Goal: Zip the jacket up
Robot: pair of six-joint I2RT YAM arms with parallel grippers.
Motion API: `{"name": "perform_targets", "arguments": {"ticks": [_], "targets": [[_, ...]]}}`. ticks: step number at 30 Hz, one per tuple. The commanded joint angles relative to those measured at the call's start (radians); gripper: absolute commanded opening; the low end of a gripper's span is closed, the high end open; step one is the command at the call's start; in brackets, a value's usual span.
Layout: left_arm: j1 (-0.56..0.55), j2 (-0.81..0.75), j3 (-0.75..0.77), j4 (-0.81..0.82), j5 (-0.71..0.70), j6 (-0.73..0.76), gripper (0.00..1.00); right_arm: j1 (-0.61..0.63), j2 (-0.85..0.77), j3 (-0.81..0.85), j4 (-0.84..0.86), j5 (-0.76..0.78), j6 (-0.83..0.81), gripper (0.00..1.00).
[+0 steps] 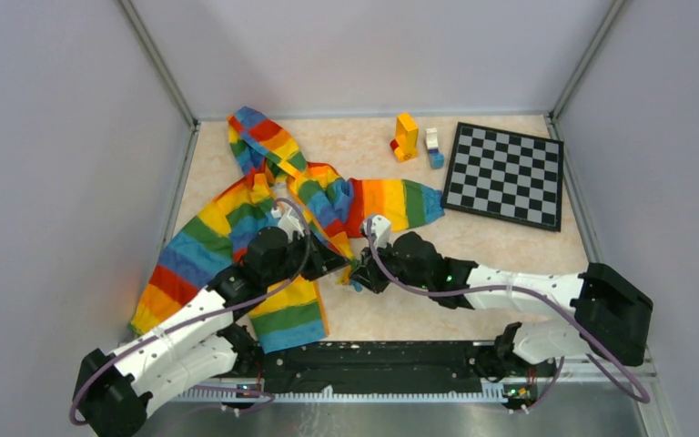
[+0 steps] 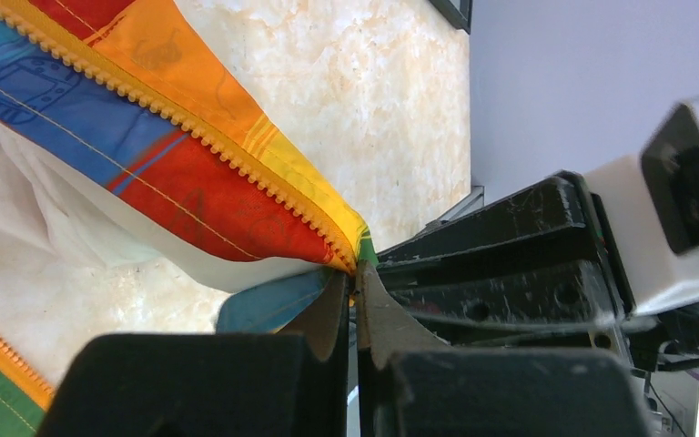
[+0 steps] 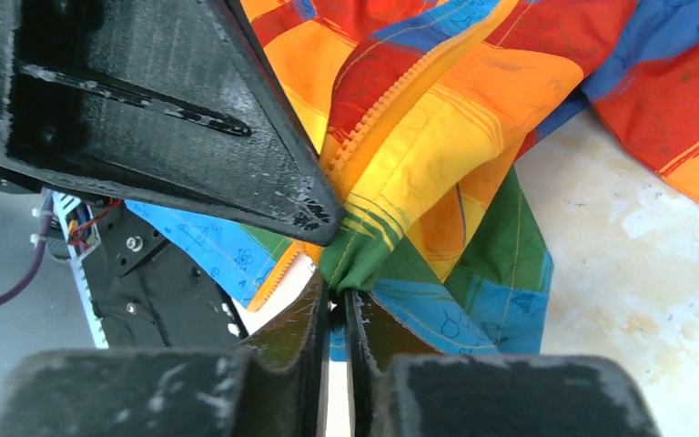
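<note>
We see the jacket (image 1: 202, 238), soft rainbow-striped cloth, spread open on the left of the marbled beige bench (image 1: 510, 259), its hood (image 1: 257, 137) pointing away from the arms. The left tool (image 2: 357, 308) has its black wedge fingers pressed together on the bottom corner, where the beaded orange zipper teeth (image 2: 191, 129) end. The right tool (image 3: 335, 314) pinches the bunched green hem (image 3: 364, 259) just beside it.

Jacket (image 1: 264, 209) on the left, chessboard (image 1: 505, 173) at the far right.
The jacket lies spread over the tabletop's (image 1: 510, 255) left half, hood toward the far edge. Toy blocks (image 1: 407, 137) stand between hood and chessboard. The left hand (image 2: 355, 278) and right hand (image 3: 337, 296) meet side by side at the jacket's near hem.
</note>
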Motion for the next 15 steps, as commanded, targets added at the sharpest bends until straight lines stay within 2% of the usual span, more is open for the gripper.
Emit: {"name": "perform_targets", "arguments": {"ticks": [1, 3, 4, 7, 8, 9, 10, 12, 15], "targets": [[0.0, -0.011, 0.05, 0.016, 0.008, 0.027, 0.0, -0.041, -0.014, -0.05, 0.147, -0.04, 0.022, 0.0], [0.0, -0.008, 0.057, 0.017, 0.006, 0.044, 0.04, -0.081, -0.016, -0.08, 0.202, -0.114, 0.046, 0.0], [0.0, -0.004, 0.068, 0.008, 0.001, 0.074, 0.13, -0.11, -0.015, -0.097, 0.232, -0.177, 0.054, 0.0], [0.006, 0.002, 0.143, -0.12, -0.029, 0.169, 0.6, -0.19, 0.001, -0.119, 0.308, -0.371, 0.087, 0.0], [0.006, -0.003, 0.169, -0.165, -0.038, 0.194, 0.73, -0.208, 0.013, -0.113, 0.311, -0.424, 0.091, 0.0], [0.006, -0.011, 0.192, -0.194, -0.037, 0.221, 0.81, -0.223, 0.024, -0.109, 0.313, -0.464, 0.099, 0.0], [0.006, -0.024, 0.205, -0.217, -0.029, 0.241, 0.88, -0.236, 0.038, -0.108, 0.33, -0.506, 0.112, 0.0], [0.006, -0.059, 0.21, -0.237, 0.011, 0.269, 0.93, -0.265, 0.07, -0.108, 0.379, -0.582, 0.146, 0.0], [0.005, -0.106, 0.157, -0.165, 0.142, 0.253, 0.9, -0.282, 0.115, -0.104, 0.454, -0.664, 0.185, 0.0]]}}
